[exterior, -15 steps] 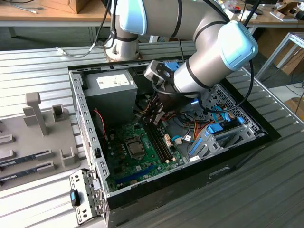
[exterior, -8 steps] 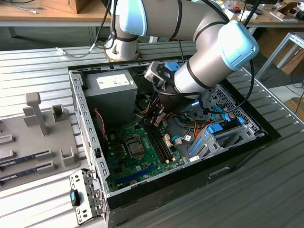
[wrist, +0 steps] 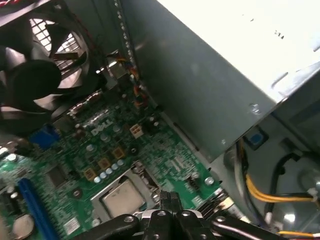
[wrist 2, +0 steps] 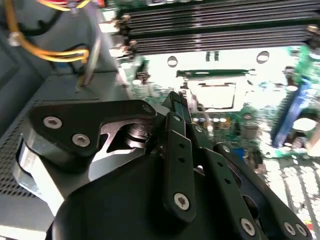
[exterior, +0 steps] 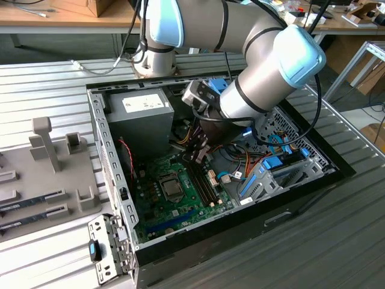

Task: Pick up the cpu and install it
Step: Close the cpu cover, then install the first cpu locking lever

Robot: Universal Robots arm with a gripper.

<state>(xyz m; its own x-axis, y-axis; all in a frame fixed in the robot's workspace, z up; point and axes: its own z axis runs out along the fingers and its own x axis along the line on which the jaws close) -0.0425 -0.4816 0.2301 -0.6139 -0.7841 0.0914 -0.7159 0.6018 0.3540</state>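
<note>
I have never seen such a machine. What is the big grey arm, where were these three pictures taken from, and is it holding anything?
The grey and blue thing is a robot arm. It reaches down into an open computer case. The exterior view comes from a camera off the arm. Both wrist views come from cameras on the arm, looking past its black gripper at the green motherboard. The cpu sits in its socket on that board, with the gripper above and to one side of it. The fingers look pressed together with nothing between them. A grey power supply and a fan are also inside the case.
</note>
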